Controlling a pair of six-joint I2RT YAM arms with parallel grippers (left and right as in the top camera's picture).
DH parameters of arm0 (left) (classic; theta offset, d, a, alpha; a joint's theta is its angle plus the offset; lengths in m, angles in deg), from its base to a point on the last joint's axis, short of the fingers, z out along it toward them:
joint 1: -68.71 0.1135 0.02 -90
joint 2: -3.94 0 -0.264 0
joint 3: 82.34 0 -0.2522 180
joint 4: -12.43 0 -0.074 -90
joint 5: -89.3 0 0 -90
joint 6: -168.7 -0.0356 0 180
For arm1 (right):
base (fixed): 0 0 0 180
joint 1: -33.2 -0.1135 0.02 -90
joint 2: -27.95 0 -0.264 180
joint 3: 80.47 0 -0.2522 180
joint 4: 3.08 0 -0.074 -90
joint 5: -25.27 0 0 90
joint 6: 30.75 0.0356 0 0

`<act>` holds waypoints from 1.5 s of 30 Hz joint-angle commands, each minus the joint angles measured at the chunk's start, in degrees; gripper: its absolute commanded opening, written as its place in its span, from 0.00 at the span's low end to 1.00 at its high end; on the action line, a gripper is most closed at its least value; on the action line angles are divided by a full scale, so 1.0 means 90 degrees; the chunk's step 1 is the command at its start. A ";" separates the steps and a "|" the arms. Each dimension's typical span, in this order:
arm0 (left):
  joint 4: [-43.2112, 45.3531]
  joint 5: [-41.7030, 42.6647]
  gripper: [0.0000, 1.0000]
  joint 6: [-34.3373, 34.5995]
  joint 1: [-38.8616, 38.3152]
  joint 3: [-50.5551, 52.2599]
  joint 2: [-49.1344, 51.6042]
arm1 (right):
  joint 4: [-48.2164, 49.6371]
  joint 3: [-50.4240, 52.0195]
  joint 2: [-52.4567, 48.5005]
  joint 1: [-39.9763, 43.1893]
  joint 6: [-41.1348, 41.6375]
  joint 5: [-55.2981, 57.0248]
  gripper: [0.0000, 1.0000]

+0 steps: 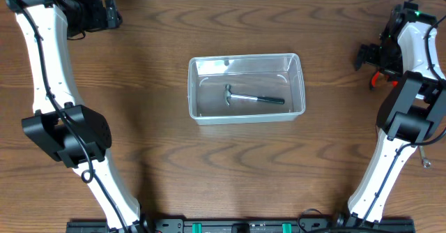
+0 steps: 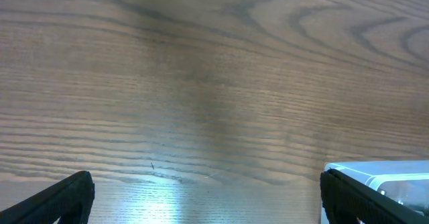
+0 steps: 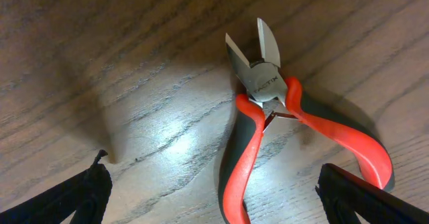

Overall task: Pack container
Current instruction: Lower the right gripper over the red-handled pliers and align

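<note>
The container [image 1: 192, 86], a clear plastic tub, stands at the table's middle with a hammer [image 1: 254, 98] lying in it. A pair of side cutters [image 3: 268, 90] with red and dark handles lies on the table at the far right, also seen in the overhead view [image 1: 377, 79]. My right gripper [image 3: 214, 176] is open just above them, one handle between its fingers and the other by the right finger; it also shows in the overhead view [image 1: 364, 55]. My left gripper [image 2: 208, 187] is open and empty over bare wood at the far left back [image 1: 111, 13].
A pale blue-and-white box edge [image 2: 385, 174] shows beside the left gripper's right finger. A small metal item [image 1: 426, 162] lies near the right table edge. Both arm bases stand along the front edge.
</note>
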 commanded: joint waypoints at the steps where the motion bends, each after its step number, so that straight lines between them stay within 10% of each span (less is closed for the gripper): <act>1: -0.0019 0.0058 0.98 0.0010 0.0027 -0.0109 -0.0027 | 0.0019 0.0034 -0.0104 -0.0012 -0.0049 0.0041 0.99; 45: -0.0019 0.0058 0.98 0.0010 0.0027 -0.0109 -0.0029 | 0.0073 0.0034 -0.0165 0.0168 0.0063 -0.0151 0.99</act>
